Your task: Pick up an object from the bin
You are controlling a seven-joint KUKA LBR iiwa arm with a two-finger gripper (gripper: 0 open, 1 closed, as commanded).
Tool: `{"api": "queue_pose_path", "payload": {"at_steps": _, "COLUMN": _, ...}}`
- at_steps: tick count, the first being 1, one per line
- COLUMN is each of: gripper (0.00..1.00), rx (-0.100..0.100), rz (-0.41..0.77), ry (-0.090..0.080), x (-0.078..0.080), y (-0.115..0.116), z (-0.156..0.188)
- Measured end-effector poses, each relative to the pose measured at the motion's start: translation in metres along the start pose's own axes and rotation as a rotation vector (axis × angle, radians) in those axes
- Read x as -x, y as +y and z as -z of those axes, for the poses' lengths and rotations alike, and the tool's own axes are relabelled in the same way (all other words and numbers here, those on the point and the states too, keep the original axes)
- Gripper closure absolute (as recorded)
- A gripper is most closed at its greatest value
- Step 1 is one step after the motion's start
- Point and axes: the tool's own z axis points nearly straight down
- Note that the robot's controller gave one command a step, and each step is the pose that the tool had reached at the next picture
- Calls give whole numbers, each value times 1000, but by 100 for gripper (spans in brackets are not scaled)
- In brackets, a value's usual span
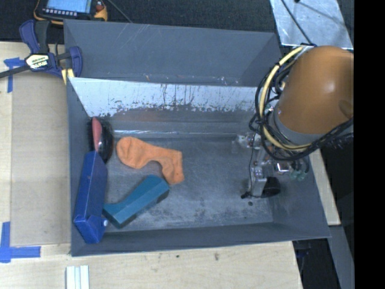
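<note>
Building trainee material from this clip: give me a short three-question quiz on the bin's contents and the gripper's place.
1. Fill in: the block just below the orange cloth in the view is ____ in colour.
2. True or false: the gripper is over the orange cloth.
3. Which lies along the bin's left wall? A) the cloth B) the long blue box C) the block
Key: 1 teal; 2 false; 3 B.

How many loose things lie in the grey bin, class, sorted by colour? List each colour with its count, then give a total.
Orange, crumpled cloth: 1
Teal, block: 1
Blue, long box along the left wall: 1
Red and black, small object in the far left corner: 1
Total: 4
</note>
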Motion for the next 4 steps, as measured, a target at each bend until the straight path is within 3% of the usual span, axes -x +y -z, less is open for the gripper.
{"api": "queue_pose_path", "payload": {"at_steps": 2, "gripper": 0, "rx": 1, "rz": -53, "ry": -11, "x": 5, "y": -1, "z": -4}}
{"api": "queue_pose_path", "payload": {"at_steps": 3, "gripper": 0, "rx": 1, "rz": -196, "ry": -7, "x": 5, "y": 0, "z": -25}}
{"api": "queue_pose_path", "payload": {"at_steps": 4, "gripper": 0, "rx": 1, "rz": -237, "ry": -7, "x": 4, "y": -7, "z": -45}}
